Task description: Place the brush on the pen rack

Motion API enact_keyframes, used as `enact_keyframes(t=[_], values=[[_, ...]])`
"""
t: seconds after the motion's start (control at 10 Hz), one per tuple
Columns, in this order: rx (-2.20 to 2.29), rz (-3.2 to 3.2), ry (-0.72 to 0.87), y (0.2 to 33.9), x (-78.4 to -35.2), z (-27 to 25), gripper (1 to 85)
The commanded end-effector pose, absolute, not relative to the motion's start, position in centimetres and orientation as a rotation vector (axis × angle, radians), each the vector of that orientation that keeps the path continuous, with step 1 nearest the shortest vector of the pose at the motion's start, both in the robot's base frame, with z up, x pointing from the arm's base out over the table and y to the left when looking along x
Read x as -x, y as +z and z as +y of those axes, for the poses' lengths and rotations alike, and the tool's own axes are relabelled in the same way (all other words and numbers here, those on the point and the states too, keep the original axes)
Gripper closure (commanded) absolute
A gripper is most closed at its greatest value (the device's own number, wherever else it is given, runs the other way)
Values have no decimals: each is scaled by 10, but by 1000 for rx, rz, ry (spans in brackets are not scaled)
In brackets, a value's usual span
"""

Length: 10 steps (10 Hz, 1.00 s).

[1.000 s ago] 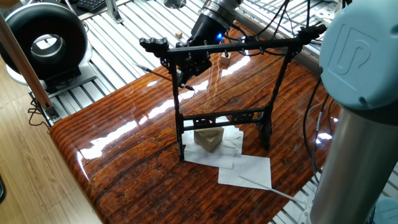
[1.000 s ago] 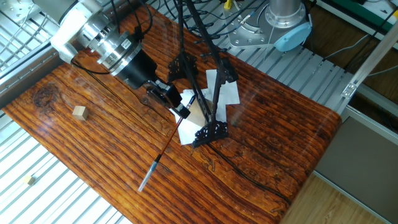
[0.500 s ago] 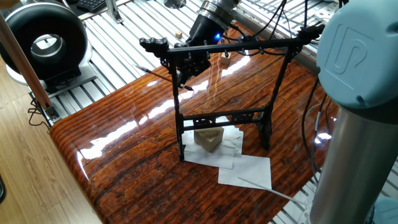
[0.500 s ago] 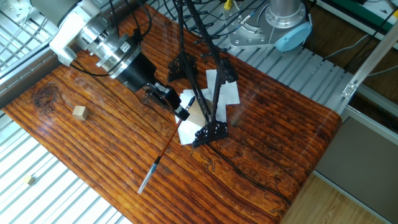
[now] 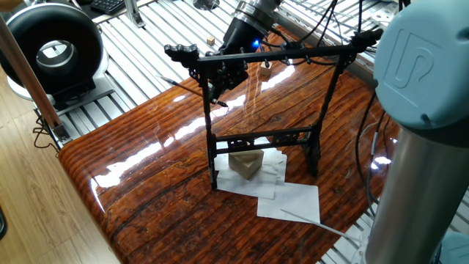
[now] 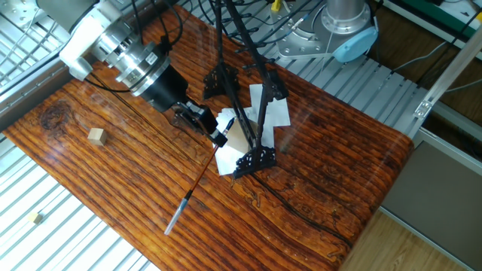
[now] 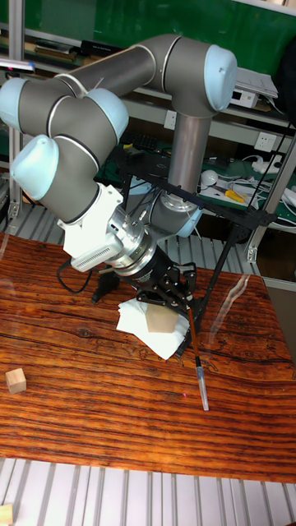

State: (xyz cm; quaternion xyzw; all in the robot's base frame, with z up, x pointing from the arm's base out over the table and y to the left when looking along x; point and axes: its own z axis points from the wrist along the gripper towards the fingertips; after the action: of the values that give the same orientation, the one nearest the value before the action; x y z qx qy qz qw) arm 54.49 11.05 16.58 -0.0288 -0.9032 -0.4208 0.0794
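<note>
Gripper [image 6: 215,136] pinches the brush [image 6: 197,179] by its top, fingertips half hidden behind the pen rack [image 5: 264,55].

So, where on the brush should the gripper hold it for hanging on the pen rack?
Near the top of the brush, pinched across its thin shaft from the side, as the gripper appears to do. The brush is long and slender and slants with its grey end lowest, so it hangs below the grip.

The reddish-brown wooden table [image 5: 146,147] is glossy, mirroring light in the left of the frame. The tall black pen rack [image 5: 264,110] looks matt. Flat white paper sheets [image 5: 293,202] lie smooth beneath it.
</note>
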Motion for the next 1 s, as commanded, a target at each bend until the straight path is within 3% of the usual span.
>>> enact_keyframes(t=[0.0, 0.6, 0.9], values=[[67, -2710, -1322, 174, -552, 116, 847], [69, -2681, -1374, 182, -552, 122, 847], [72, -2594, -1447, 205, -541, 130, 847]])
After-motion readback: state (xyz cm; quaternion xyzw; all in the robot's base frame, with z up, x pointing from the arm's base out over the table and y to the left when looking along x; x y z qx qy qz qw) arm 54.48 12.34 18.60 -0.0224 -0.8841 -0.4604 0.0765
